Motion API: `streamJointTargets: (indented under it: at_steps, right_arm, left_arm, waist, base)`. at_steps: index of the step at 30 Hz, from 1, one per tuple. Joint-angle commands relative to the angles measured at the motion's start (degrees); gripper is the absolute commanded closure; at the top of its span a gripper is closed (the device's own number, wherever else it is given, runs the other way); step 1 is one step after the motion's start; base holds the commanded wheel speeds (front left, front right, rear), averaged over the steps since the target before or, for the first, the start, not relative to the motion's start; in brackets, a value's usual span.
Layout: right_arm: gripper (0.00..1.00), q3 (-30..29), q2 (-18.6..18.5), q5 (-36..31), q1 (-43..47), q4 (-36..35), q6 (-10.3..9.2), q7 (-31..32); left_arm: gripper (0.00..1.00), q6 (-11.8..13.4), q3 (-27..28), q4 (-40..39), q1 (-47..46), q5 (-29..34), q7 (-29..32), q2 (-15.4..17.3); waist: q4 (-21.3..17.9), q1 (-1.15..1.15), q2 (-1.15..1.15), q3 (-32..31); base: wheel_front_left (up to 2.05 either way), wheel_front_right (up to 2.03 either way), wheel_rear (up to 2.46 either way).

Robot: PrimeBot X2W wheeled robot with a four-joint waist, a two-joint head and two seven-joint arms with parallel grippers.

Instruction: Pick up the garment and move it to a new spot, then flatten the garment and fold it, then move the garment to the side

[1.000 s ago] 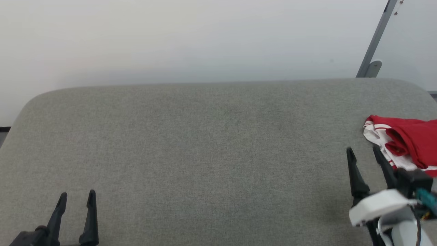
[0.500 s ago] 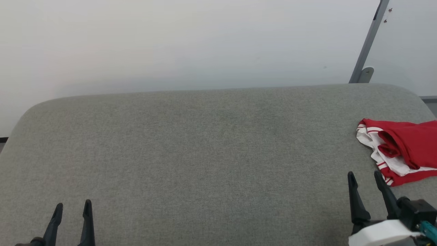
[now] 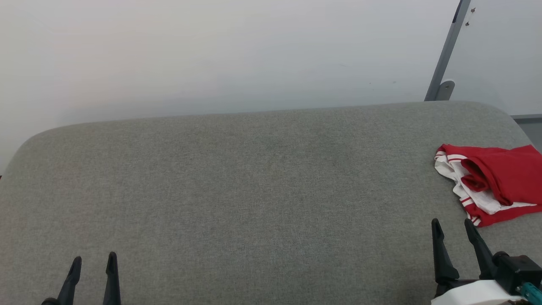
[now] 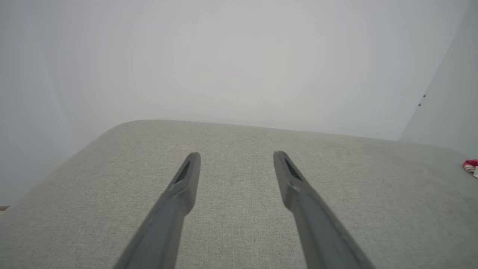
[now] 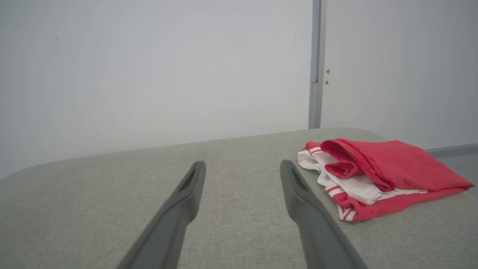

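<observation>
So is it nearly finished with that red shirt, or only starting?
Nearly finished, it seems. Done: the red shirt lies in a loosely folded bundle at the right end of the grey padded surface, so folding and setting aside look complete. In hand: nothing. The left end effector and right end effector are open, empty and not touching it. Left: probably nothing.

surface: grey fabric-covered table (image 3: 254, 190), rounded corners | on it: roughly folded red-and-white garment (image 3: 508, 173) at 3 o'clock, near the edge
</observation>
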Motion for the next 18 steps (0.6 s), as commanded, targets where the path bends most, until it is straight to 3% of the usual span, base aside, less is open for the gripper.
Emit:
streamJointTargets:
  at_steps: [1,11,12,18]
  right_arm:
    - [0.00,-0.15,0.26,-0.35,0.55,-0.42,-0.02,-0.21]
    - [0.00,-0.58,0.75,-0.18,0.70,-0.51,-0.02,-0.21]
    - [1.00,-0.57,0.62,-0.31,0.46,-0.22,0.00,0.00]
    - [1.00,-0.75,0.99,1.92,0.75,2.06,0.00,0.91]
  left_arm:
    - [0.00,-0.16,-0.10,0.19,0.10,-0.38,-0.27,-0.20]
    - [0.00,-0.16,-0.30,0.24,-0.10,-0.33,-0.27,-0.52]
    - [1.00,0.01,-0.40,0.29,-0.01,-0.10,0.00,-0.57]
    - [1.00,0.01,-0.66,2.67,-0.18,-2.25,0.78,-2.01]
  waist:
    - [0.03,0.00,0.00,0.02]
    - [0.33,0.00,0.00,-0.11]
    - [0.34,0.00,0.00,-0.12]
    - [0.37,0.00,0.00,-0.05]
  base:
    - [0.00,0.00,0.00]
    - [0.00,0.00,0.00]
    - [0.00,0.00,0.00]
    - [0.00,0.00,0.00]
